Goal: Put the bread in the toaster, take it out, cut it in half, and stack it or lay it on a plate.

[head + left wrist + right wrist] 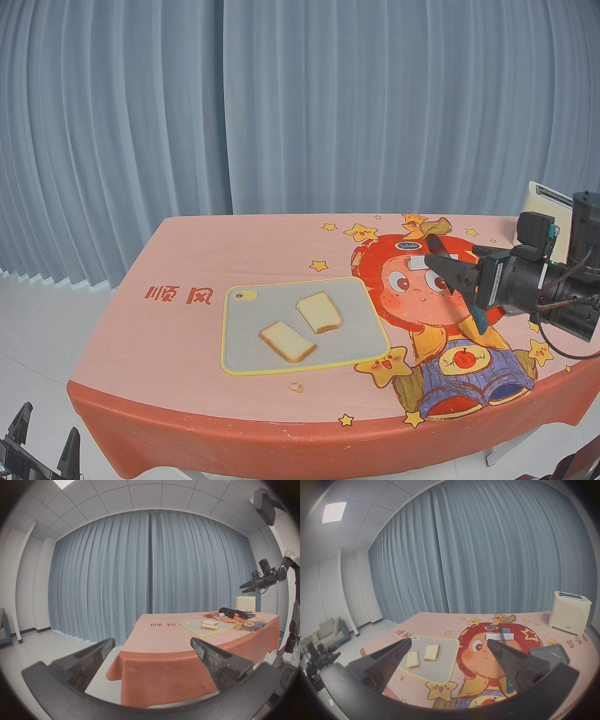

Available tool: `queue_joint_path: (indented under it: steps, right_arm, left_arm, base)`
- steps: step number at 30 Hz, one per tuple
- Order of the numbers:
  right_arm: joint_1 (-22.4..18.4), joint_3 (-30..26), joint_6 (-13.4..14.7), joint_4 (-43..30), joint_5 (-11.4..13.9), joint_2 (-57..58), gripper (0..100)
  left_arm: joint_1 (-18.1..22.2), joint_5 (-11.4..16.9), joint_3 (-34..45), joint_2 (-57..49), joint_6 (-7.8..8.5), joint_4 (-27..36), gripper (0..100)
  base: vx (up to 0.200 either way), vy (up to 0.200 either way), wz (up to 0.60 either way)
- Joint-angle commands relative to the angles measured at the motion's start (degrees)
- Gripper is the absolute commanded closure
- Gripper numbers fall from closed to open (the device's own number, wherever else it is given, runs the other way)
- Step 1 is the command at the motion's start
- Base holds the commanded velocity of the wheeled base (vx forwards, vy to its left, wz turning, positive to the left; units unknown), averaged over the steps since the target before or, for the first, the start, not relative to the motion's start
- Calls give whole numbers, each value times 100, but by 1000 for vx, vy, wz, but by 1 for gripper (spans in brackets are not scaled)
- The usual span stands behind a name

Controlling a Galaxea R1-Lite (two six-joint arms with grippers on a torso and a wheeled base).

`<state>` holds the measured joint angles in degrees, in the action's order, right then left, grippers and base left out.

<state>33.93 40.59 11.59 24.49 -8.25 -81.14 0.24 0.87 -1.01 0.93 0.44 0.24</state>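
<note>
In the foreground, the left gripper has its jaws spread wide. Mid-frame beyond it, two bread pieces lie on the cutting board on the pink-clothed table.

Even, bright indoor light from ceiling panel; soft shadows on worktop. Strong fisheye bowing at edges, dark vignette corners in wrist views.

Cartoon tablecloth, grey-blue curtain

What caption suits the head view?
Two pale bread halves lie flat on a yellow-rimmed grey cutting board; black right gripper open.
</note>
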Motion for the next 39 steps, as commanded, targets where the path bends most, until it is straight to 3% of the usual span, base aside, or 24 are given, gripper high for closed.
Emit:
queue_joint_path:
  steps: [1, 5, 13, 15, 19, 27, 36, 39]
  right_arm:
    - [202, 739, 1, -586, 8, -728, 0]
    - [272, 1170, 10, -973, -1, -1299, 0]
    - [457, 1460, 10, -999, -36, -2345, 0]
    - [501, 1592, 10, -990, -141, -2600, 0]
    - [501, 1996, 1, -990, -326, -3127, 0]
    - [378, 2594, -193, -999, -423, -3725, 0]
    - [325, 2972, -280, -999, -458, -4252, 0]
    - [325, 2989, -307, -999, -581, -4322, 0]
  left_arm:
    - [2, 1, 101, -93, 0, 2, 0]
    - [2, 1, 92, -93, 0, 2, 0]
    - [2, 1, 101, -93, 0, 2, 0]
    - [2, 1, 101, -93, 0, 2, 0]
    - [2, 1, 92, -93, 0, 2, 0]
    - [2, 1, 101, -93, 0, 2, 0]
    - [2, -7, 101, -93, 0, 2, 0]
    - [2, 1, 101, -93, 0, 2, 0]
  base:
    - [0, 0, 0]
    - [0, 0, 0]
    - [0, 0, 0]
    - [0, 0, 0]
    - [0, 0, 0]
    - [0, 0, 0]
    - [0, 0, 0]
    - [0, 0, 0]
